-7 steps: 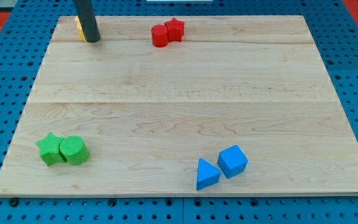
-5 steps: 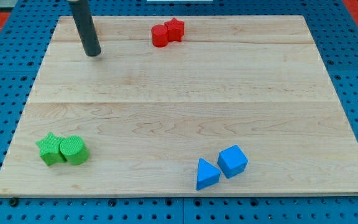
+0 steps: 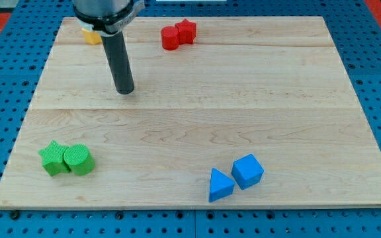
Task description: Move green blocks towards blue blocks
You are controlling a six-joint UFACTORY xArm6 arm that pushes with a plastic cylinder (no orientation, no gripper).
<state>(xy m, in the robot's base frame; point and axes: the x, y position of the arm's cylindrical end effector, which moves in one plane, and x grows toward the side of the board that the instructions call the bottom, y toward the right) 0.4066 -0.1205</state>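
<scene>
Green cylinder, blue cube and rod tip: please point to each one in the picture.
green cylinder (image 3: 79, 159), camera view, on its round top face
blue cube (image 3: 247, 171), camera view, on its front face
my tip (image 3: 124, 90), camera view, at the rod's lower end

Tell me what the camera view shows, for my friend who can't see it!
A dark rod's tip rests on a pale wooden board, well above and right of a green star block touching a green cylinder block near the bottom left. A blue triangular block and blue cube block sit bottom right; two red blocks and a yellow block lie along the top.
</scene>
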